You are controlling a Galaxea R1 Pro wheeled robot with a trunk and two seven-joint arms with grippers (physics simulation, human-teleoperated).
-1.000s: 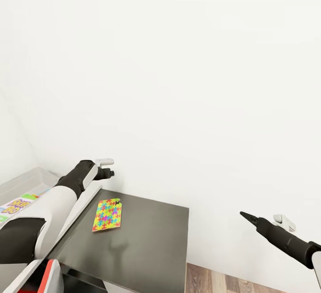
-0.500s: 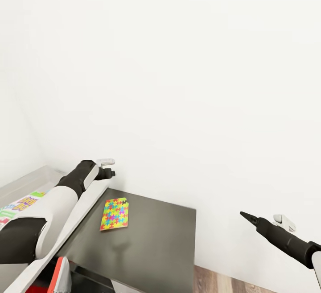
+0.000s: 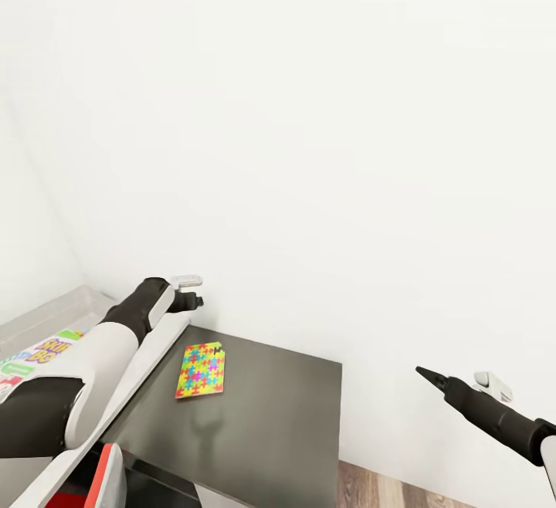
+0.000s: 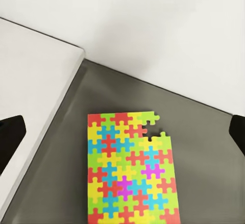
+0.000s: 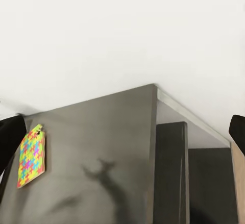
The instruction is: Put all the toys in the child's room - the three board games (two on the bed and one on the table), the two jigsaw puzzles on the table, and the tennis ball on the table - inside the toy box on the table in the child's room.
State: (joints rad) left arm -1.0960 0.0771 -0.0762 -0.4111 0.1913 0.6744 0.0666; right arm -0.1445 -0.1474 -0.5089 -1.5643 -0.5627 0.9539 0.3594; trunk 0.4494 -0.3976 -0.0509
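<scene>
One jigsaw puzzle (image 3: 201,370) lies flat on the dark grey table (image 3: 278,415), close to the pale grey toy box (image 3: 46,315) at the left. The SKIP-BO board game (image 3: 38,353) lies inside the toy box. My left gripper (image 3: 197,301) hovers open above the box's far corner, just behind the puzzle. In the left wrist view the jigsaw puzzle (image 4: 130,170) sits between the spread fingers (image 4: 11,132), with the toy box (image 4: 35,81) beside it. My right gripper (image 3: 423,373) is open in the air past the table's right edge, empty. The right wrist view sees the jigsaw puzzle (image 5: 30,155) from afar.
A white wall stands right behind the table and box. The table ends at a sharp right edge (image 3: 338,431), with wood plank floor (image 3: 386,492) below it. A red and white object (image 3: 104,477) shows at the lower left edge.
The whole head picture has shifted, so table, puzzle and box sit a little further right in view. Both arms hold the same pose, and the puzzle has not moved on the table.
</scene>
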